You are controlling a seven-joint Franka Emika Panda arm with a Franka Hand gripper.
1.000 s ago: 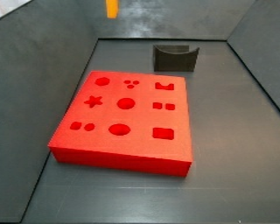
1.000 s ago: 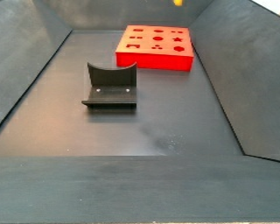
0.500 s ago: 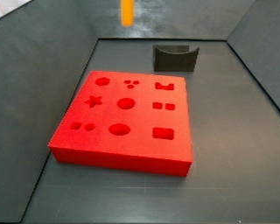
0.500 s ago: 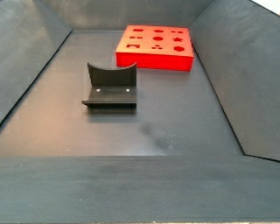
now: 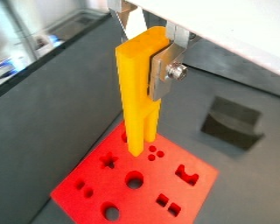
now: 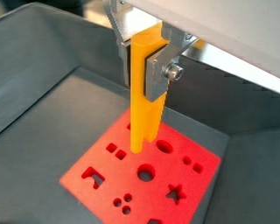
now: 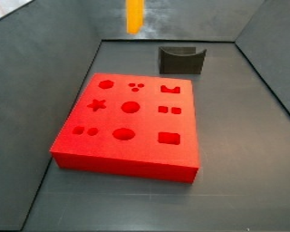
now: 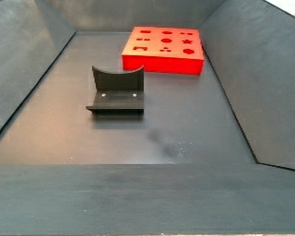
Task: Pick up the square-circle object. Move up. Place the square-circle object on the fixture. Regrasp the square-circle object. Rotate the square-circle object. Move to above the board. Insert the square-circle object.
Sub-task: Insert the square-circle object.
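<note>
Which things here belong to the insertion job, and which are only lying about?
Job:
- peg, upright in the hand, above the board
- board
- fixture, unoccupied on the floor

Lying about:
- nothing visible

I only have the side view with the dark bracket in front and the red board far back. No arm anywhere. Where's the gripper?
Observer: The gripper is up over the board, above your frame, as both wrist views show.
Operator: Is it carrying anything?
Observer: Yes, the fingers are shut on the top end of the yellow peg.
Operator: How does the peg hang?
Observer: Upright, with its lower end clear above the red board's holes, not in one yet.
</note>
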